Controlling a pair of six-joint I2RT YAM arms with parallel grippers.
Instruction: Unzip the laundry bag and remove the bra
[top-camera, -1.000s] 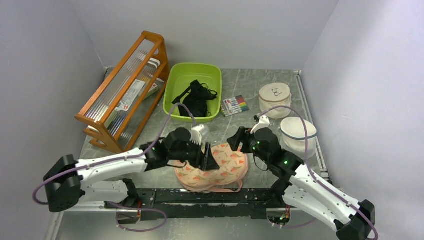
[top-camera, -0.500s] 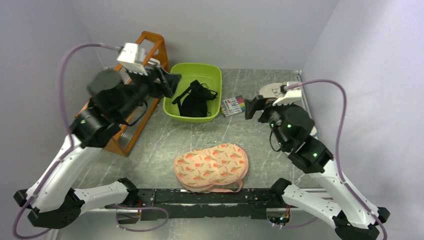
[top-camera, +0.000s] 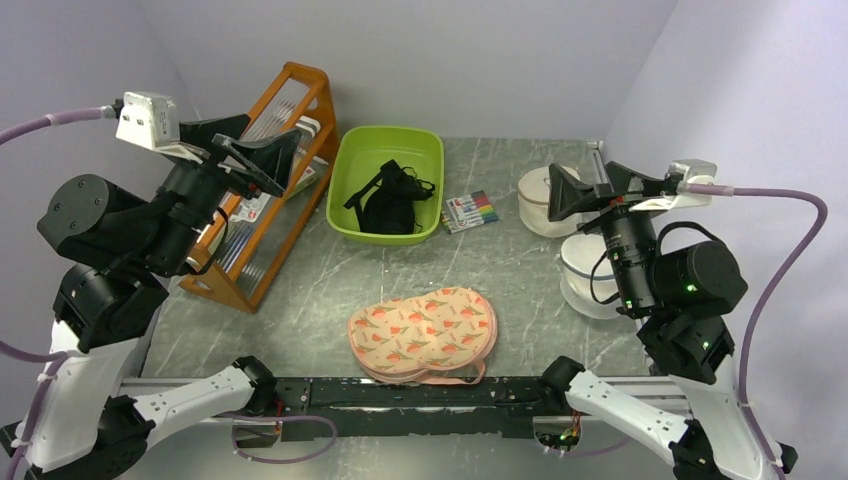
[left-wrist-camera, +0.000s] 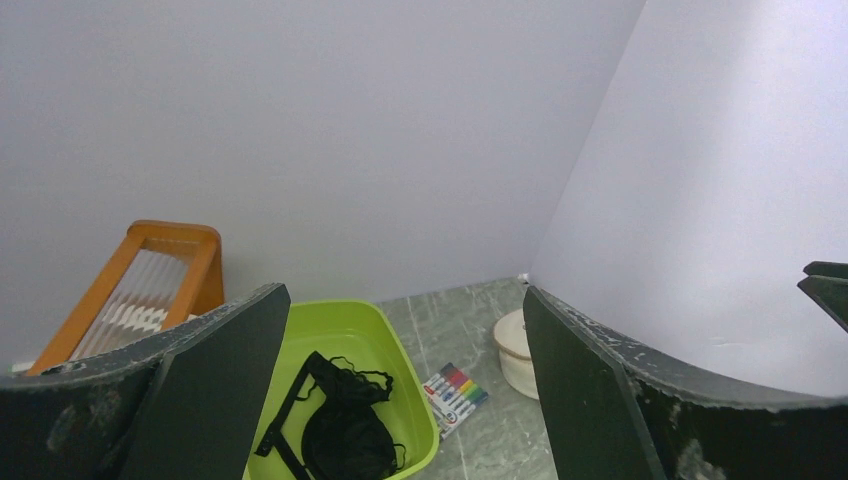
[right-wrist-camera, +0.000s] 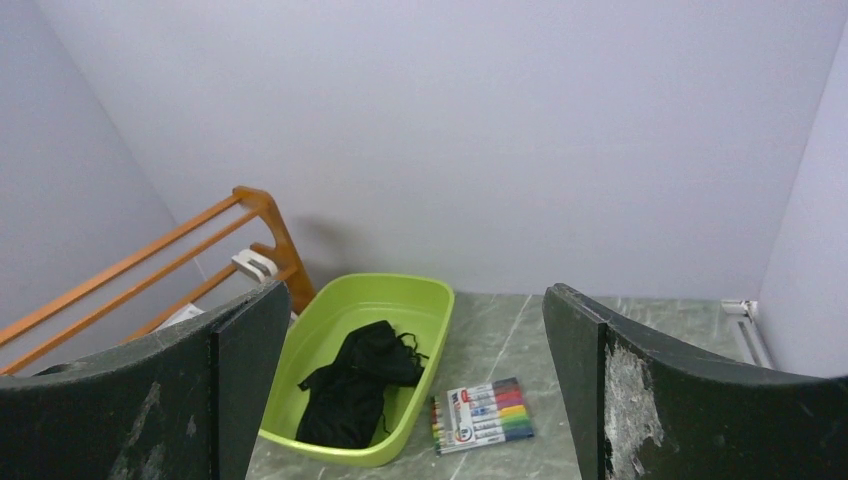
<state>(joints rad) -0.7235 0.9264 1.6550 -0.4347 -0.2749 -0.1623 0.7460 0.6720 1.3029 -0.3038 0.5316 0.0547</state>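
The laundry bag (top-camera: 425, 334), cream-peach with a red-green print and pink edging, lies flat near the table's front edge, apparently closed. The black lacy bra (top-camera: 390, 200) lies in the green tub (top-camera: 350, 160); it also shows in the left wrist view (left-wrist-camera: 340, 430) and the right wrist view (right-wrist-camera: 355, 385). My left gripper (top-camera: 250, 155) is open and empty, raised high at the left above the rack. My right gripper (top-camera: 585, 190) is open and empty, raised high at the right above the white tubs. Both are far from the bag.
An orange wooden rack (top-camera: 255, 180) stands at the left. A pack of coloured markers (top-camera: 470, 211) lies right of the green tub. Two round white lidded tubs (top-camera: 540, 200) (top-camera: 585, 285) stand at the right. Walls close in on three sides.
Both arms have lifted up and away from the laundry bag, the left to the far left, the right to the far right. The bag and bra have not moved.
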